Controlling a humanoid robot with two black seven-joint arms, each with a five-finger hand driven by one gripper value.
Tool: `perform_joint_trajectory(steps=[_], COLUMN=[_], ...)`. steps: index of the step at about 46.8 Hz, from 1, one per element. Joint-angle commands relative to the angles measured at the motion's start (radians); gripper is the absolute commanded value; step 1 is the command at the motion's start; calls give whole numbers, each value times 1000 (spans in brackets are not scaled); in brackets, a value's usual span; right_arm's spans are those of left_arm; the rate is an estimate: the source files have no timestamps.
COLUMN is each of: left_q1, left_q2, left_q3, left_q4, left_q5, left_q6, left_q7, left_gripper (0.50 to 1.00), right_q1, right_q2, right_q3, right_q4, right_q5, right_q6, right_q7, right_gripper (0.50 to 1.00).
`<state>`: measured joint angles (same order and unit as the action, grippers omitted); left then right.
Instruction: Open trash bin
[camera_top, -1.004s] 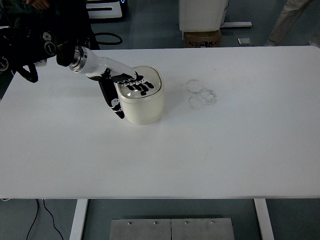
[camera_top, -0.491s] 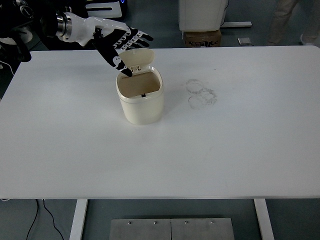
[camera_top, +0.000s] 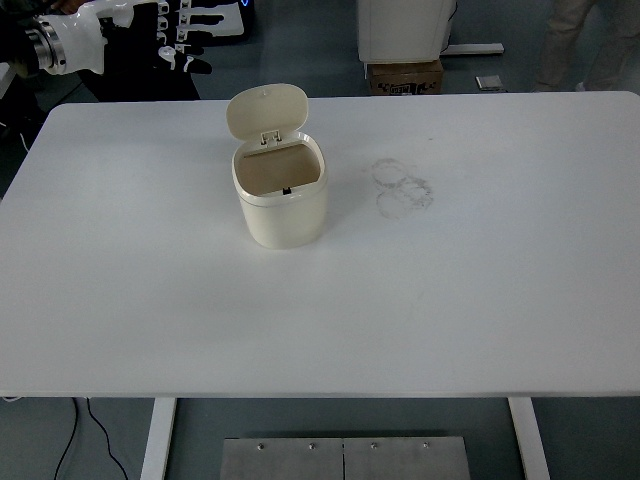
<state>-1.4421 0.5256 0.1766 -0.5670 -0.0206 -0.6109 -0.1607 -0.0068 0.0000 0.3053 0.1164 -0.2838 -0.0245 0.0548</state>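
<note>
**Item: trash bin, lid up; L hand off to the far-left corner**

- Trash bin (camera_top: 283, 195): cream, rounded-square body, standing upright on the white table (camera_top: 450, 300), left of centre and nearer the far edge than the near one. Nothing touching it.
- Lid (camera_top: 266, 109): swung up on a hinge at the bin's far side, standing near vertical, underside facing the near edge. Mouth of bin open; inside looks brownish, contents can't be made out.
- Left hand (camera_top: 168, 38): raised past the table's far-left corner, above and beyond the far edge. Fingers spread and straight, holding nothing. White forearm shell runs out toward the left edge of view.
- Right hand: not seen anywhere.
- Key relation: bin lies well apart from the L hand, toward the table's middle and the near side from the fingers. L is the only hand in reach of it. Bin's long axis vertical; lid hinge line runs parallel to the far edge.
- Misc.: faint grey ring smudges (camera_top: 403, 187) on the table, right of the bin, clear of it.
- Status (judgement): task looks done, since lid is up and stays so unheld. No further contact w/ bin seems needed.
</note>
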Motion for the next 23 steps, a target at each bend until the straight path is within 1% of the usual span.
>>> perform_joint_trajectory(steps=[1, 11, 16, 18, 23], left_q1=[57, 224, 291, 311, 367], left_q2=[11, 13, 11, 11, 13], left_q3=[-83, -356, -445, -476, -545], left_q4=[41, 70, 68, 70, 76], left_q5=[-10, -131, -148, -148, -160], left_q6=[0, 52, 59, 59, 59], left_q7=[-3, -3, -6, -14, -52], left_gripper=[1000, 1000, 1000, 1000, 1000], right_q1=[-1, -1, -1, 1, 1], right_q2=[0, 0, 0, 0, 0], right_q3=[0, 0, 0, 0, 0], right_q4=[0, 0, 0, 0, 0], right_q5=[0, 0, 0, 0, 0], right_q6=[0, 0, 0, 0, 0], right_q7=[0, -1, 0, 0, 0], right_gripper=[991, 991, 991, 991, 991])
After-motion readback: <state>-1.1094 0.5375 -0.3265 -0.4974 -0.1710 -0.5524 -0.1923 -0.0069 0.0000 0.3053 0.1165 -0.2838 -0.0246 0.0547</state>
